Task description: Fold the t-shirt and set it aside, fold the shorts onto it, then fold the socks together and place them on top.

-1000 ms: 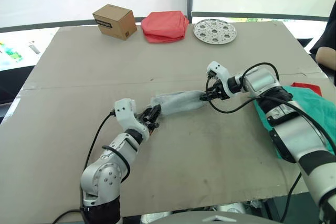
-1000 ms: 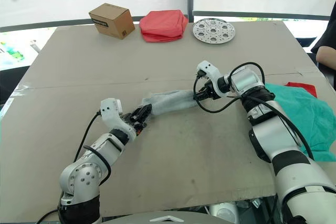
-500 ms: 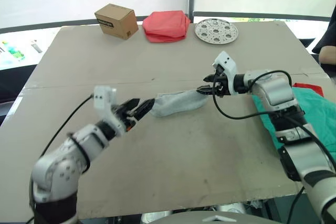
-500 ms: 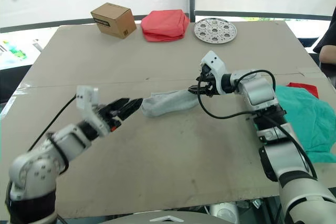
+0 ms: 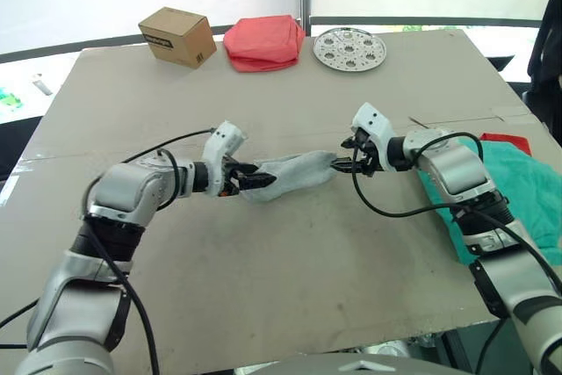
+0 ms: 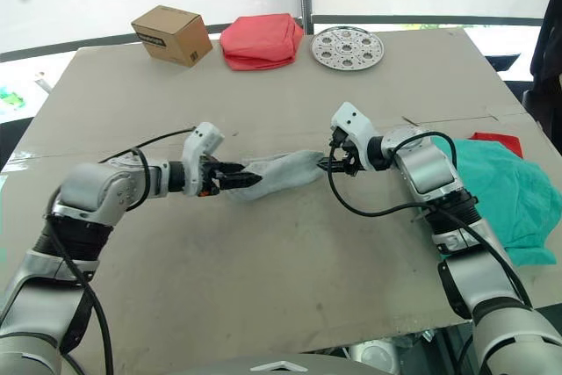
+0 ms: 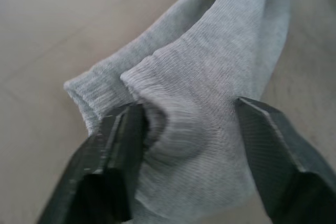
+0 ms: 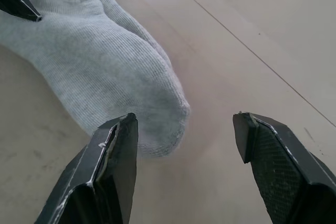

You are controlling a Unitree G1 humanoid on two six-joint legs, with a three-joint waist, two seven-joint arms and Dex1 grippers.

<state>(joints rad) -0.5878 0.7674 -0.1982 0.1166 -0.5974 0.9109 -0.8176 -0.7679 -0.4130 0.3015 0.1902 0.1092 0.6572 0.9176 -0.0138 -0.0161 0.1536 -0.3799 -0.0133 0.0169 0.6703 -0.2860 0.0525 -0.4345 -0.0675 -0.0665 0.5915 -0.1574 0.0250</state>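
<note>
grey socks [image 5: 290,173] are lying mid-table on the cardboard-covered table [image 5: 290,296], stacked together. left gripper [image 7: 186,129] is straddling their cuff end, fingers spread around the knit. right gripper [image 8: 184,135] is sitting at the toe end, fingers parted and gripping nothing. teal shorts [image 5: 527,191] are lying at the right table edge, covering most of the red t-shirt [image 5: 509,140].

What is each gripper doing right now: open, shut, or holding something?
Left gripper: open, fingers either side of the socks at one end, not clamped.
Right gripper: open, just off the socks' other end.
</note>
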